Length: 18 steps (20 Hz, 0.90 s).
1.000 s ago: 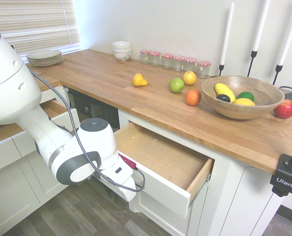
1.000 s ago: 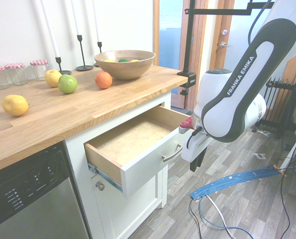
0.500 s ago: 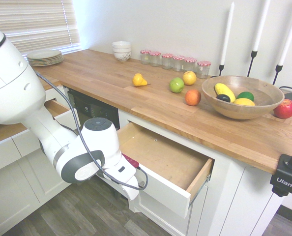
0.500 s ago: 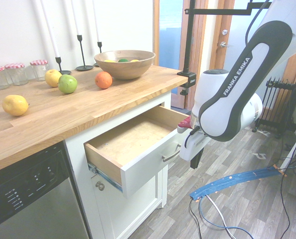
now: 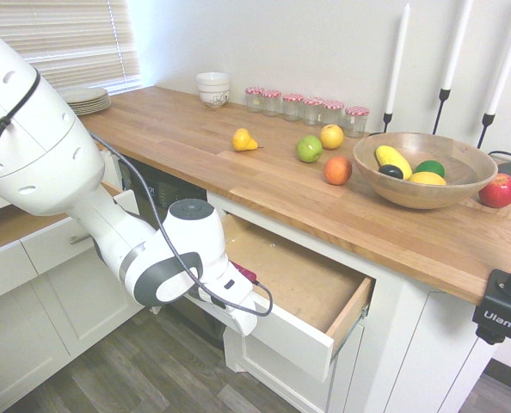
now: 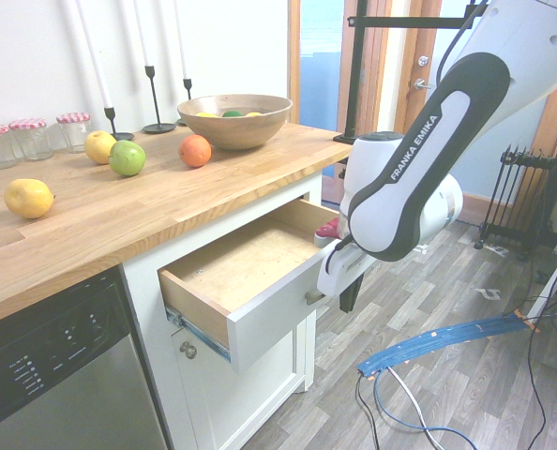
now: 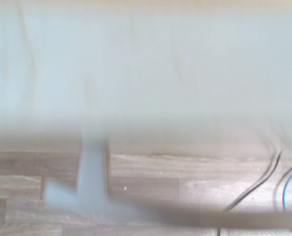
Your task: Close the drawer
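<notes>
The drawer (image 5: 298, 288) stands pulled well out from under the wooden tabletop (image 5: 238, 168), a wide, shallow box of pale unfinished wood with a white front panel; its inside shows nothing lying in it, only a few small specks on the bottom board. In the second exterior view the drawer (image 6: 250, 281) shows its curved metal handle (image 6: 313, 296) at the front panel, mostly covered by the arm. The end effector (image 6: 348, 298) points straight down just in front of that panel, at the handle's height, its dark fingers clenched together with nothing between them; whether it touches the panel or handle I cannot tell. In the first exterior view the end effector (image 5: 245, 320) shows only as a white block against the panel's left part, and the arm's bulk covers that corner of the drawer. On the tabletop behind stand a wooden bowl (image 5: 423, 172) of fruit, a red apple (image 5: 498, 190) beside it, an orange (image 5: 337, 170), a green apple (image 5: 309, 149), a yellow apple (image 5: 331, 136) and a yellow pear (image 5: 243, 140), with a row of lidded jars (image 5: 307, 107), stacked white bowls (image 5: 212, 89), a pile of plates (image 5: 90, 96) and tall white candles (image 5: 398, 56) along the wall. The second exterior view alone shows the dishwasher (image 6: 58, 375) left of the drawer and the round knob (image 6: 188, 350) on the cabinet door beneath it. The wrist view is blurred: a pale white surface (image 7: 146, 73) fills its upper part, with grey plank floor (image 7: 185, 189) beyond.
</notes>
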Available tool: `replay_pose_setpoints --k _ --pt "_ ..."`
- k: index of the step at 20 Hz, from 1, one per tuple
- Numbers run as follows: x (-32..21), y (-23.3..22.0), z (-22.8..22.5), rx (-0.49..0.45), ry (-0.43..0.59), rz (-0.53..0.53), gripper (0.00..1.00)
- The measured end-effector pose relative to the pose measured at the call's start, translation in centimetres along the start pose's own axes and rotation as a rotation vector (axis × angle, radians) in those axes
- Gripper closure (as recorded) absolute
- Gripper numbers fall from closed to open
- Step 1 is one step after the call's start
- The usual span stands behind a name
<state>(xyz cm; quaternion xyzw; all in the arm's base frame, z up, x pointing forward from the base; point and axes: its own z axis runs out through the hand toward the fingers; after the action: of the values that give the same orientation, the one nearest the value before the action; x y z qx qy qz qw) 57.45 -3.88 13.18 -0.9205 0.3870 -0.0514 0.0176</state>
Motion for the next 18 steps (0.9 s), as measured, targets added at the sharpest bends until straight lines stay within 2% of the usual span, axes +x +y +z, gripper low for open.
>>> replay_pose_setpoints --k 7,18 --pt "1.6 -2.5 1.4 -0.010 -0.019 -0.014 1.00" --pt "4.9 -6.2 0.3 -0.003 -0.015 -0.013 1.00"
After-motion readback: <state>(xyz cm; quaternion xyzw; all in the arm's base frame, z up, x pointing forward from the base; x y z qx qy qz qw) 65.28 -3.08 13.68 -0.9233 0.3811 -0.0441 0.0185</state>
